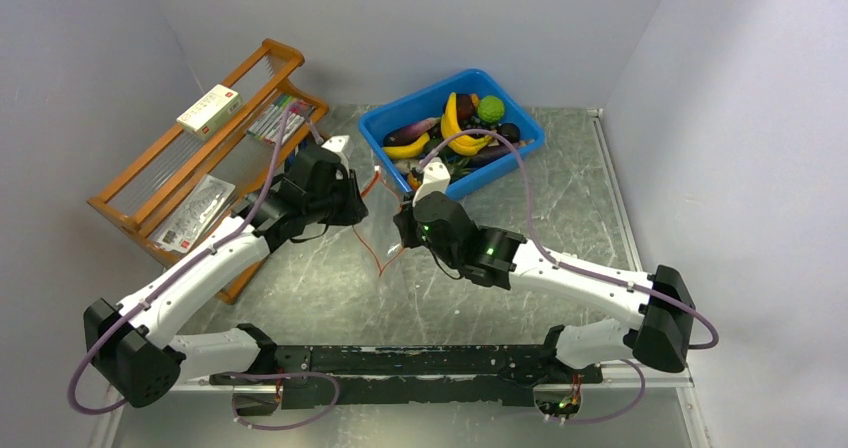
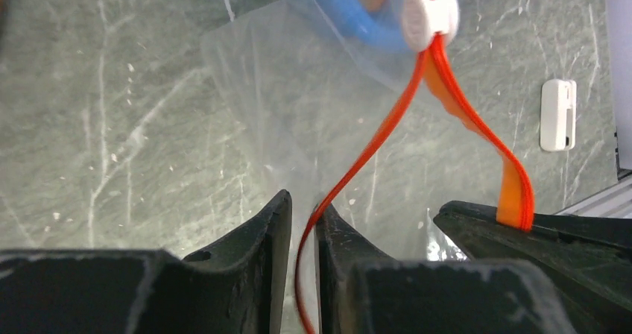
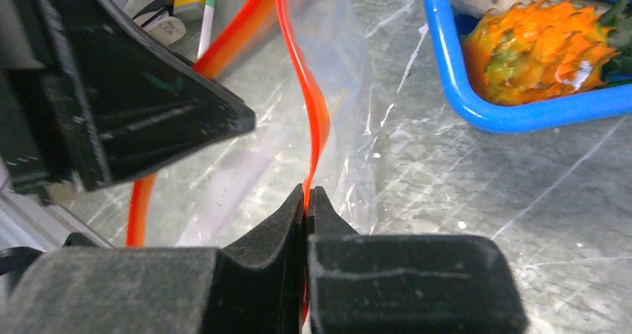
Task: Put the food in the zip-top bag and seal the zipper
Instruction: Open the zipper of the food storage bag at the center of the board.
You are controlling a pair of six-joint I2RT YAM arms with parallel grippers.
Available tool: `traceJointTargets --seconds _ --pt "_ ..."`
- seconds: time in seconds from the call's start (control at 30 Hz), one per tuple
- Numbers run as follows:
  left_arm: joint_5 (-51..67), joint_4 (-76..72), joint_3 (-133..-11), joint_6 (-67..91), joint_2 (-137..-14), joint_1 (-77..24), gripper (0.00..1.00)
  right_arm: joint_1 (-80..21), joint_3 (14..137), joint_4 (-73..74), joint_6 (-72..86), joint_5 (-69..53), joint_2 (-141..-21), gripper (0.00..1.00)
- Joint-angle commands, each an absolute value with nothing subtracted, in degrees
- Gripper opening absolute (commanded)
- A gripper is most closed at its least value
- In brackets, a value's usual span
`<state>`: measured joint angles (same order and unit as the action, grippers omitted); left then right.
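The clear zip-top bag [image 1: 378, 230] hangs between my two grippers, its mouth spread into a loop. The red-orange zipper [image 2: 387, 125] carries a white slider [image 2: 430, 17]. My left gripper [image 2: 303, 200] has its jaws a narrow gap apart, and the zipper strip runs loosely through that gap. My right gripper [image 3: 307, 192] is shut on the zipper [image 3: 313, 110] at the opposite side of the mouth. The food lies in the blue bin [image 1: 385, 118]: a yellow banana bunch [image 1: 452, 128], a bumpy green ball [image 1: 490, 108] and dark pieces. I see no food in the bag [image 3: 335, 43].
The blue bin's rim [image 3: 447, 73] is just right of the bag, with a spiky orange fruit [image 3: 544, 51] inside. A wooden rack [image 1: 200, 158] with boxes and pens stands at the left. A small white block [image 2: 557, 114] lies on the table.
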<state>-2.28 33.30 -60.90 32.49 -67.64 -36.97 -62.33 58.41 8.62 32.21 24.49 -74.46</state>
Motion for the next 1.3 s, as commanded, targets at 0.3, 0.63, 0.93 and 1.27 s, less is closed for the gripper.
traceJointTargets --seconds 0.3,0.63,0.93,1.27 --pt "-11.92 42.66 -77.08 23.22 -67.52 -37.27 0.07 -62.15 54.47 1.18 28.79 28.23 -65.77 0.00" --pt "-13.51 47.56 -81.10 21.89 -65.84 -37.27 0.27 -61.99 53.84 -2.14 31.99 27.51 -71.03 0.00" --pt "4.59 37.81 -68.95 24.44 -61.19 -37.25 0.56 -61.96 53.01 -9.47 34.40 24.06 -75.64 0.00" --pt "10.75 29.21 -63.08 25.61 -60.42 -37.24 0.66 -61.99 53.86 -10.35 34.04 23.60 -76.25 0.00"
